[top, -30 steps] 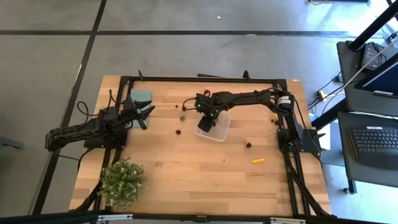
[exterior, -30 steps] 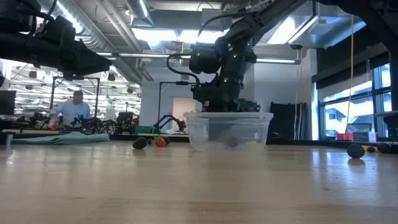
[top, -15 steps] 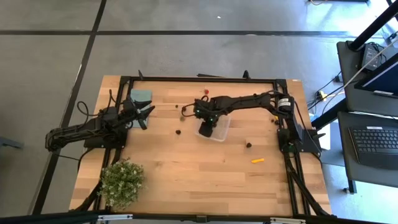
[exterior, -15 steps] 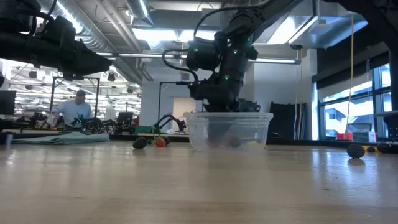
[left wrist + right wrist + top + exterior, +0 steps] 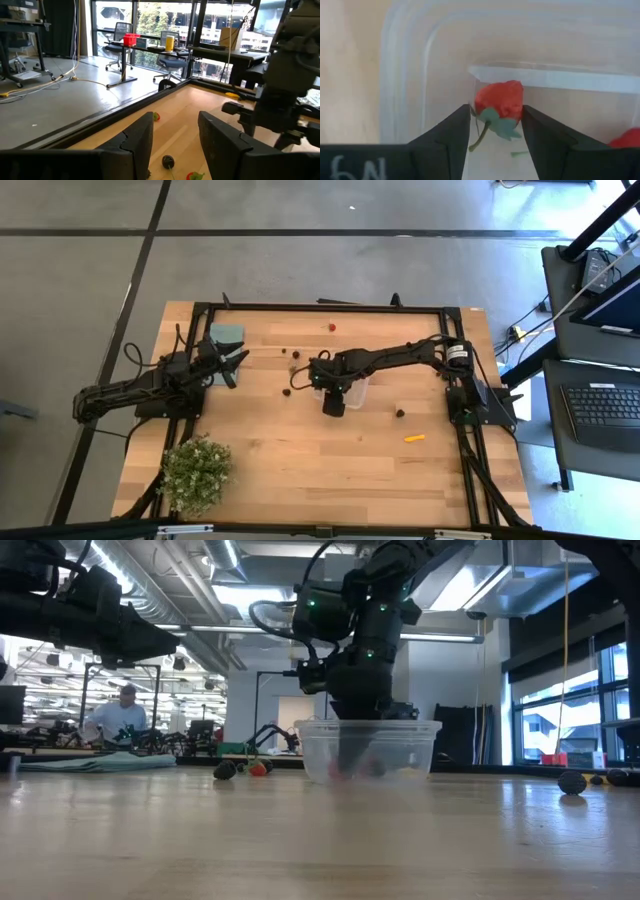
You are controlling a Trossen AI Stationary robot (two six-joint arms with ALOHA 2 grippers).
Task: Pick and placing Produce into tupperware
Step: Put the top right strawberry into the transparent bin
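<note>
The clear tupperware stands mid-table, and my right gripper points down into it. In the right wrist view the gripper is part open around a red strawberry with green leaves, low between the see-through walls. A second red piece lies on the floor of the tupperware. The low view shows the tupperware with red near its bottom. Loose produce lies on the table: dark bits, a red one and an orange piece. My left gripper waits open at the table's left. My right gripper has the strawberry between the two fingertips. It comes from above, pointing down into the tupperware. The leaves and stalk face the camera. Whether the strawberry rests on the floor of the tupperware, I cannot tell.
A flat teal rectangle lies at the far left, and a bushy potted plant stands at the near left corner. Another dark piece lies right of the tupperware. The near middle of the table is bare wood.
My right gripper has moved toward the table's near edge over the tupperware. The red strawberry, unseen in the low view a second ago, now shows near the bottom of the tupperware.
</note>
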